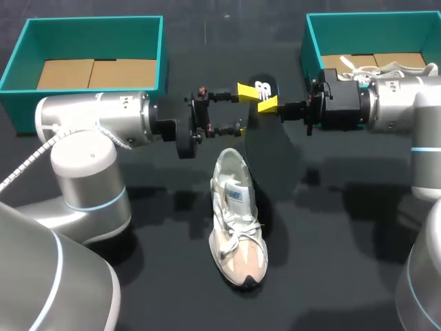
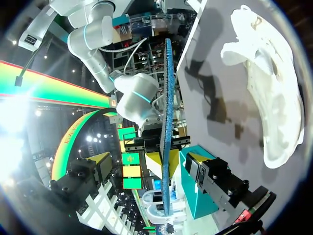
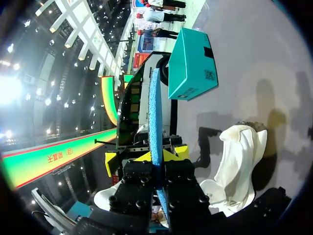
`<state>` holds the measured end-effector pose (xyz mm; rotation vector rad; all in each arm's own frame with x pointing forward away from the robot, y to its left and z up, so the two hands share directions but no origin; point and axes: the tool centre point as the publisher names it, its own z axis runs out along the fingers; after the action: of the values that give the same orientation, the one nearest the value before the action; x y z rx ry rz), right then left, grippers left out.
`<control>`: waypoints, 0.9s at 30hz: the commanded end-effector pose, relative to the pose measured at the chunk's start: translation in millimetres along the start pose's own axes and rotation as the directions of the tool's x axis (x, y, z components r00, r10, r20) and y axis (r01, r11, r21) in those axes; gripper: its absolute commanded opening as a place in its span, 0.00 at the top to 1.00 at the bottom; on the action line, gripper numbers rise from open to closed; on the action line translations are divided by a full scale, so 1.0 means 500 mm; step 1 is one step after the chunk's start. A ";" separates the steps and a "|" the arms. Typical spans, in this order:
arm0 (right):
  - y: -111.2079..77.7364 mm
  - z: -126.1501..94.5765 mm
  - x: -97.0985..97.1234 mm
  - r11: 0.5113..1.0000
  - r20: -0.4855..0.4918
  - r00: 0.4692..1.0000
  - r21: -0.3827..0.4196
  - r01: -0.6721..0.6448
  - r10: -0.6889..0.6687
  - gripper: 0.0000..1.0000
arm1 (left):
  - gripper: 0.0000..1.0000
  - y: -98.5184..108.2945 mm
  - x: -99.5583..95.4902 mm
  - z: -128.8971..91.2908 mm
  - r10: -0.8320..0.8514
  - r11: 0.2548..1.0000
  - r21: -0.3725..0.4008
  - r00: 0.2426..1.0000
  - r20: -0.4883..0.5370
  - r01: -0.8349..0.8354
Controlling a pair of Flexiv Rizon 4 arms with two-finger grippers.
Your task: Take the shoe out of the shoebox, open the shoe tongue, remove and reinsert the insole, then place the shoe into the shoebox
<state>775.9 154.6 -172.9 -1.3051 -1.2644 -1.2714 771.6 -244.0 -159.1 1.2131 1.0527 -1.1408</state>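
Thin dark blue-backed foam insole (image 1: 272, 155) clamped in right jaws, left jaws wide around it, near white mesh sneaker (image 1: 236, 221); lone pinch may let it twist or slip.

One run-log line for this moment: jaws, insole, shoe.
right jaws: shut on insole | left jaws: open, either side of insole | insole: out of shoe | shoe: on table
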 end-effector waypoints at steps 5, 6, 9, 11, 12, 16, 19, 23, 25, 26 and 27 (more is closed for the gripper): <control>0.035 -0.005 -0.008 0.999 0.001 0.999 0.000 -0.053 0.053 1.00 | 0.00 0.002 0.011 0.008 -0.009 1.000 0.015 1.000 -0.001 0.009; 0.039 -0.005 -0.007 0.998 0.004 0.998 -0.003 -0.059 0.059 1.00 | 0.00 0.002 0.013 0.008 -0.010 1.000 0.016 1.000 -0.003 0.010; 0.054 -0.009 -0.008 0.998 0.006 0.998 0.000 -0.068 0.068 1.00 | 0.00 0.001 0.018 0.008 -0.016 1.000 0.019 1.000 -0.006 0.016; 0.064 -0.010 -0.012 0.997 0.004 0.997 0.004 -0.078 0.078 1.00 | 0.02 0.000 0.021 0.011 -0.020 1.000 0.023 1.000 -0.006 0.020; 0.067 -0.010 -0.013 0.997 0.010 0.997 0.003 -0.083 0.083 1.00 | 0.03 0.000 0.023 0.013 -0.022 0.999 0.025 1.000 -0.007 0.022; 0.084 -0.011 -0.022 0.995 0.035 0.995 0.000 -0.096 0.096 1.00 | 0.16 0.000 0.027 0.022 -0.028 0.999 0.037 0.999 -0.023 0.029; 0.094 -0.011 -0.027 0.994 0.036 0.994 -0.001 -0.108 0.108 1.00 | 0.24 0.002 0.033 0.027 -0.033 0.999 0.042 0.999 -0.036 0.034; 0.100 -0.010 -0.026 0.993 0.036 0.993 0.000 -0.117 0.117 1.00 | 0.40 0.004 0.043 0.033 -0.039 0.998 0.045 0.998 -0.051 0.041; 0.102 -0.010 -0.024 0.993 0.034 0.993 0.001 -0.117 0.117 1.00 | 0.46 0.006 0.048 0.036 -0.043 0.998 0.044 0.997 -0.058 0.046; 0.102 -0.010 -0.024 0.993 0.033 0.993 0.001 -0.117 0.117 1.00 | 0.49 0.007 0.050 0.038 -0.045 0.998 0.043 0.997 -0.063 0.048; 0.102 -0.010 -0.023 0.993 0.033 0.992 0.001 -0.118 0.118 1.00 | 0.51 0.008 0.052 0.039 -0.048 0.998 0.041 0.997 -0.068 0.050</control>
<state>825.2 144.1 -180.9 -1.3840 -1.1906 -1.1748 776.7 -259.5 -181.2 1.2682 1.1148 -1.1745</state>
